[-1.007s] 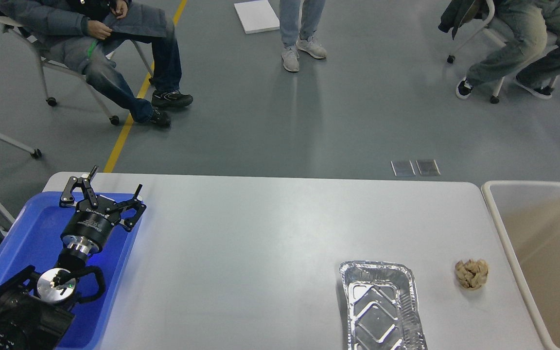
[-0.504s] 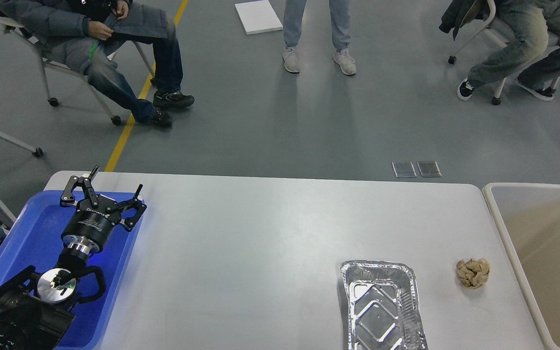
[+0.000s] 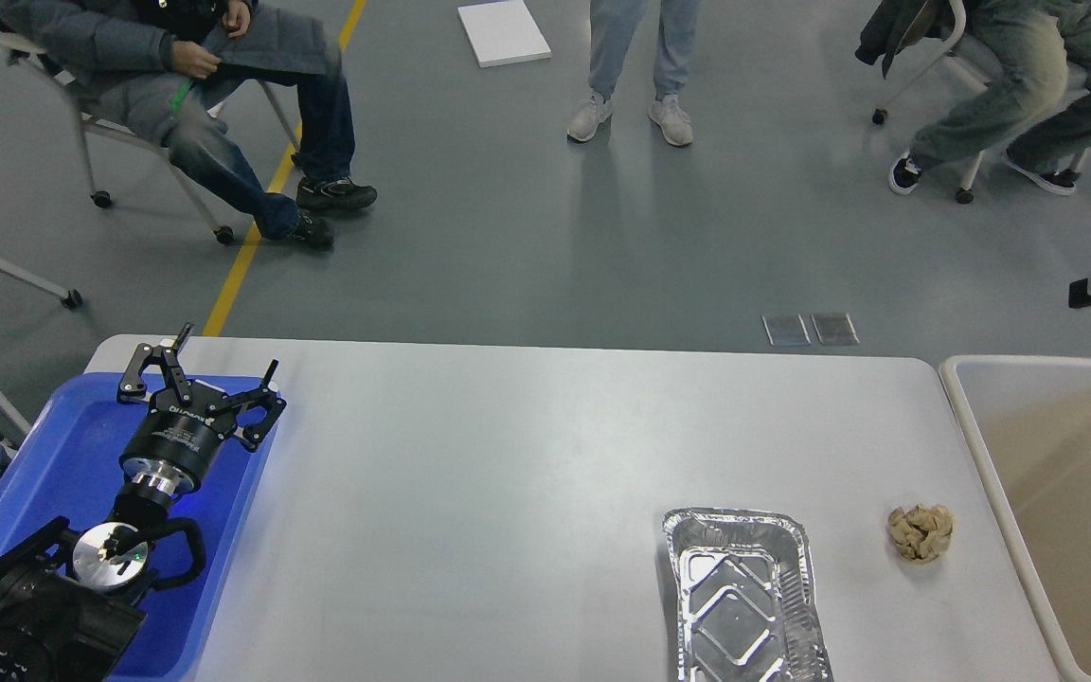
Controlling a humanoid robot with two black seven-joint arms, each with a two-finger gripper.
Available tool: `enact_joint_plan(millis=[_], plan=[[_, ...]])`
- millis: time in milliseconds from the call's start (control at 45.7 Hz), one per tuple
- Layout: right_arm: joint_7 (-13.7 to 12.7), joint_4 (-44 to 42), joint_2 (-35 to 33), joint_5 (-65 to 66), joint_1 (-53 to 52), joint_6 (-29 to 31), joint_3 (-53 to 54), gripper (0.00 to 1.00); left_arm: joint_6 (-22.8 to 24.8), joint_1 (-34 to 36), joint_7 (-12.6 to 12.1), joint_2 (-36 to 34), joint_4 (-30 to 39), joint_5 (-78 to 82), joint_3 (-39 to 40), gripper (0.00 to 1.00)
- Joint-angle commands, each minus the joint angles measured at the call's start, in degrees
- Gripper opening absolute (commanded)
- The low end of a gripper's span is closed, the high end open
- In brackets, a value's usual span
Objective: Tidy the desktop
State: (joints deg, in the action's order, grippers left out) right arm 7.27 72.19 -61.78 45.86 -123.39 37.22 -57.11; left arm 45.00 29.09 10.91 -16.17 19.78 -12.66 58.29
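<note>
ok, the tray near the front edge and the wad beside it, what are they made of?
Foil tray: looks like thin aluminium, bright and shiny, with a crimped rim and embossed ridges on its floor. Crumpled wad: probably brown paper or a napkin, matte tan, sharply creased; cannot tell which. Both rest on the desktop, which looks smooth and matte grey-white.

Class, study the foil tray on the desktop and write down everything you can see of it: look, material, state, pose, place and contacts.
The foil tray is a shallow rectangular container of shiny, thin aluminium by its look, with a crinkled rolled rim and an embossed diamond pattern on its floor. It is empty and lies flat, open side up, on the desktop near the front right, its near end cut off by the picture's edge. A crumpled brown paper ball lies to its right, apart from it. Nothing but the desktop touches it.
</note>
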Motion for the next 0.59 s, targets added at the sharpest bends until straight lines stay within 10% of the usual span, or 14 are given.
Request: enact_joint_plan(millis=[0, 569], plan=[[0.11, 6.21, 2.90, 0.19, -8.98, 4.69, -7.14, 1.00, 0.00, 0.00, -0.01, 0.00, 0.00, 0.00, -0.02, 1.00], [-0.07, 12.10, 4.65, -0.16, -12.05, 7.78, -7.05, 1.00, 0.00, 0.00, -0.01, 0.00, 0.00, -0.09, 0.07, 1.00]])
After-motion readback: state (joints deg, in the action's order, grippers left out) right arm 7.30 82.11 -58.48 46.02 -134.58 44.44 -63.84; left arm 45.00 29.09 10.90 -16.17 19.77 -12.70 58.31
